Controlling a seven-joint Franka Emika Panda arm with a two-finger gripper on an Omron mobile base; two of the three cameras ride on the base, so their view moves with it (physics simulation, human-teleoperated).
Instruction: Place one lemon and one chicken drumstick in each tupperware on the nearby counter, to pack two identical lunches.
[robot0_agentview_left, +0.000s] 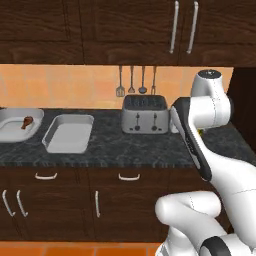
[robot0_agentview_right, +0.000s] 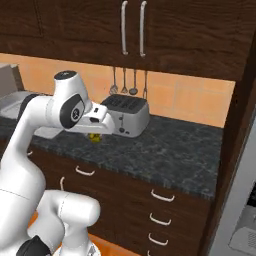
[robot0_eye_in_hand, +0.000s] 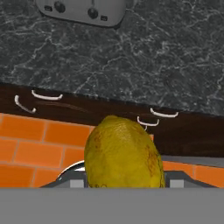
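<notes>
A: Grasping anything?
B: Yes. End effector (robot0_eye_in_hand: 122, 186) clenched on 1 lemon (robot0_eye_in_hand: 124, 153), held up over the desk (robot0_agentview_left: 150, 147), in front of the toaster (robot0_agentview_left: 145, 115).
A: And in the right base view?
B: Lemon (robot0_agentview_right: 94, 136) peeking out under the white hand, just left of the toaster.
A: Elsewhere?
B: 1 drumstick (robot0_agentview_left: 27, 121) lying in the far-left container (robot0_agentview_left: 15, 134). Squarer container (robot0_agentview_left: 68, 134) just beside it, holding nothing.

Glossy white arm (robot0_agentview_left: 210, 150) — rounded, bulbous segments, dark bands at the joints, grey-capped top.
</notes>
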